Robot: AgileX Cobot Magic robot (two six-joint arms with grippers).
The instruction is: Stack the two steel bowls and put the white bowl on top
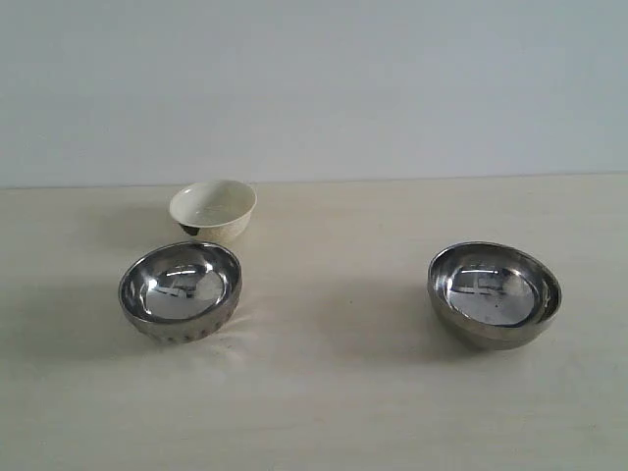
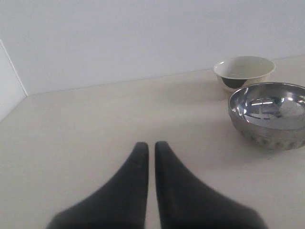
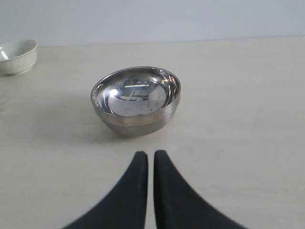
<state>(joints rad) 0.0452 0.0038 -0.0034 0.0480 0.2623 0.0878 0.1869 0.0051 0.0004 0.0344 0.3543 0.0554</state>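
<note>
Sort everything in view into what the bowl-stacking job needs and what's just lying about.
Needed for the job:
ribbed steel bowl
smooth steel bowl
white bowl

Just lying about:
nothing; apart from the bowls, only the table shows

Ribbed steel bowl: mirror silver, fluted band low on the wall. Smooth steel bowl: same silver, plain. White bowl: glossy cream (dark patch on its side). Table pale beige, wall off-white. Left gripper and right gripper black.
</note>
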